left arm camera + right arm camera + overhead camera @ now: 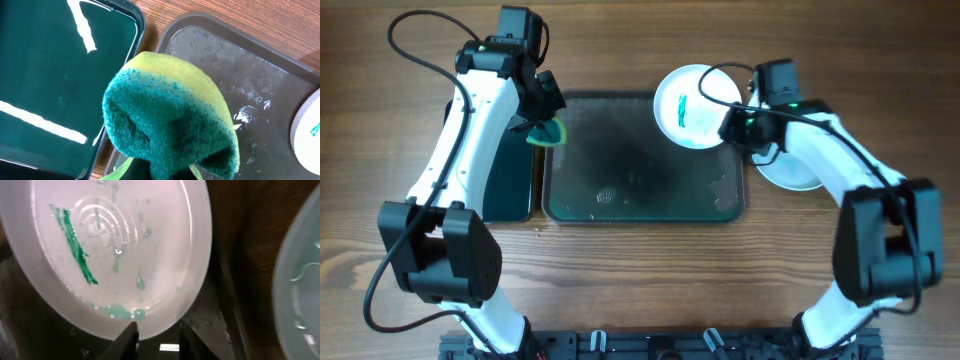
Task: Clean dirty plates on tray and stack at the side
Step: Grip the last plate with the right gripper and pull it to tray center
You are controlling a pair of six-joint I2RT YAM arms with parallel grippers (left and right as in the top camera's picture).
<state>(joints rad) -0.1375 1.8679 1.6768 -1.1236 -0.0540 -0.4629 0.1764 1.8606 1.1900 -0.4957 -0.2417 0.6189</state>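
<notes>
My right gripper [735,125] is partly open at the rim of a white plate [688,105] that lies tilted at the far right corner of the dark tray [640,205]. The plate carries a green smear and wet drops in the right wrist view [115,255], where my fingers [155,335] are open just short of its lower edge. A second pale plate [790,172] lies on the table right of the tray, partly under my right arm; it also shows in the right wrist view [302,280]. My left gripper [545,125] is shut on a green and yellow sponge [170,120] over the tray's left edge.
A narrow black tray [510,170] lies left of the big tray, seen close in the left wrist view [55,75]. The big tray's floor [235,75] is wet. The white plate's edge shows at the right of the left wrist view [307,130].
</notes>
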